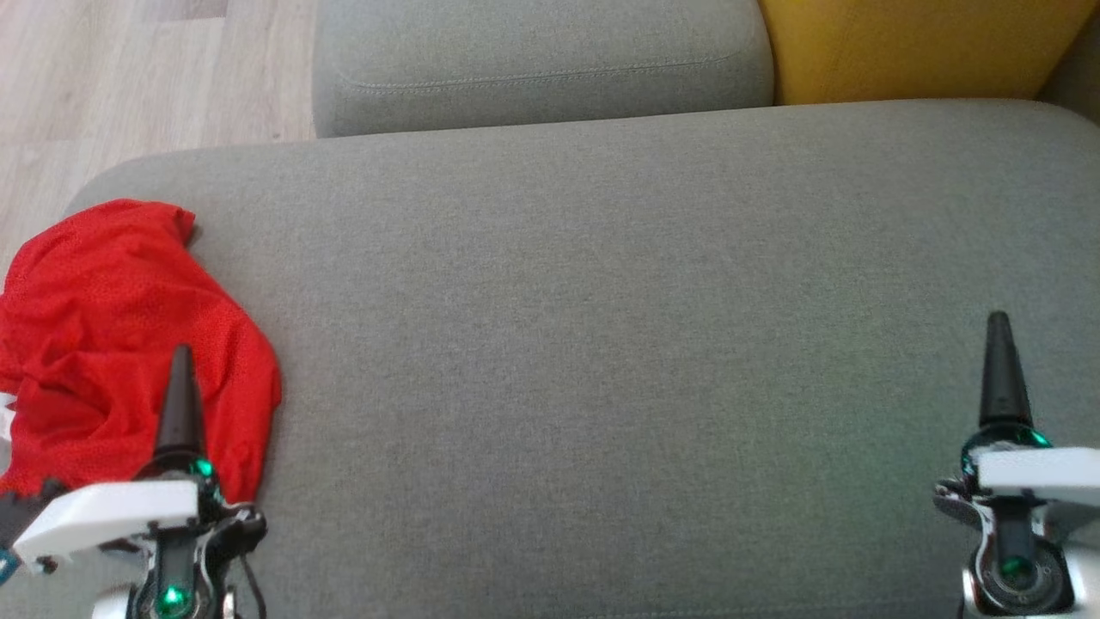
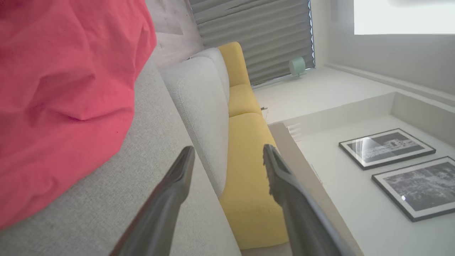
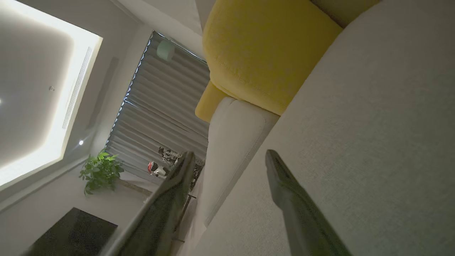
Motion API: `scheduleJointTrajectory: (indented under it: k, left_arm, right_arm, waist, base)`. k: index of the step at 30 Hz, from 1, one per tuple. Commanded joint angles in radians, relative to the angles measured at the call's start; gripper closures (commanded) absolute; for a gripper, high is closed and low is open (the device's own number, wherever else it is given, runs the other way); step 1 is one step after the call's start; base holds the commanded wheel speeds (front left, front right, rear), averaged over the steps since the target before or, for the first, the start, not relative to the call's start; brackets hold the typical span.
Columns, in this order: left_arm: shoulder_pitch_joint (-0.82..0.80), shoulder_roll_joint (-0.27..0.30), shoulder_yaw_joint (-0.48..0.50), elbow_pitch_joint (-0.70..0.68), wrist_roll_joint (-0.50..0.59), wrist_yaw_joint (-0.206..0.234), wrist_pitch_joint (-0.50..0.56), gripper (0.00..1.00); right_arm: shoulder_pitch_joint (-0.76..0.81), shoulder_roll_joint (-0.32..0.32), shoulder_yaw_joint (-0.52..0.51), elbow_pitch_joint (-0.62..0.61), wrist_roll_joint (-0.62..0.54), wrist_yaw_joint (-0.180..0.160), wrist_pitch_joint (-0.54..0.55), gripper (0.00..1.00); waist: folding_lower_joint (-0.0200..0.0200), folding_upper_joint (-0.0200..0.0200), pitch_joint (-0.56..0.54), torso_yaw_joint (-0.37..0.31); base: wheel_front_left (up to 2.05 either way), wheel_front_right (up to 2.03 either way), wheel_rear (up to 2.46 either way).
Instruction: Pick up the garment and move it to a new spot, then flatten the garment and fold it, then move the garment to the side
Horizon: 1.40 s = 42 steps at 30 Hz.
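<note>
While the garment (image 1: 129,344) lies crumpled, seemingly untouched, left end effector (image 2: 229,153) and right end effector (image 3: 230,156) gape.

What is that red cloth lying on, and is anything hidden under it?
The red cloth lies crumpled on the grey cushion, at its left end. Whether anything sits beneath it cannot be seen: the folds cover that spot.

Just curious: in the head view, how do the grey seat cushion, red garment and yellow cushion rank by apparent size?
1. grey seat cushion
2. red garment
3. yellow cushion, though cut off by the picture's edge and farther away, so its true size is unsure.
</note>
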Motion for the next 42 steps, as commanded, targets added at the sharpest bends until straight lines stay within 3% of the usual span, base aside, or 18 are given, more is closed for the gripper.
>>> scheduleJointTrajectory:
  k: [1, 14, 26, 33, 34, 38, 42]
  left_arm:
    - [-0.063, 0.014, 0.009, -0.048, 0.035, 0.004, -0.009, 0.00]
    - [-0.071, 0.015, -0.087, -0.140, 0.291, 0.093, -0.047, 0.00]
    - [-0.070, 0.024, -0.234, -0.144, 0.596, 0.099, -0.082, 0.00]
    - [-0.074, 0.057, -0.310, -0.142, 0.739, 0.167, -0.103, 0.00]
    - [-0.080, 0.075, -0.338, -0.139, 0.779, 0.194, -0.109, 0.00]
    - [-0.087, 0.099, -0.384, -0.122, 0.828, 0.253, -0.120, 0.00]
    - [-0.093, 0.116, -0.420, -0.111, 0.859, 0.283, -0.129, 0.00]
  right_arm:
    - [-0.054, -0.017, 0.013, -0.048, -0.049, 0.000, -0.011, 0.00]
    - [-0.064, -0.038, 0.059, -0.114, -0.345, 0.000, -0.049, 0.00]
    - [-0.034, -0.041, 0.076, -0.126, -0.573, 0.000, -0.084, 0.00]
    - [-0.026, -0.040, 0.091, -0.127, -0.694, 0.000, -0.105, 0.00]
    - [-0.027, -0.038, 0.097, -0.126, -0.725, 0.000, -0.111, 0.00]
    - [-0.026, -0.033, 0.106, -0.116, -0.786, 0.000, -0.123, 0.00]
    - [-0.023, -0.026, 0.117, -0.099, -0.818, 0.000, -0.132, 0.00]
  waist:
    - [0.0000, 0.0000, -0.001, 0.000]
    - [0.0000, 0.0000, -0.001, -0.002]
    - [0.0000, 0.0000, 0.001, -0.009]
    - [0.0000, 0.0000, 0.006, -0.015]
    - [0.0000, 0.0000, 0.007, -0.015]
    - [0.0000, 0.0000, 0.007, -0.015]
    - [0.0000, 0.0000, 0.006, -0.015]
  base:
    - [0.00, 0.00, 0.00]
    - [0.00, 0.00, 0.00]
    - [0.00, 0.00, 0.00]
    - [0.00, 0.00, 0.00]
    - [0.00, 0.00, 0.00]
    - [0.00, 0.00, 0.00]
    - [0.00, 0.00, 0.00]
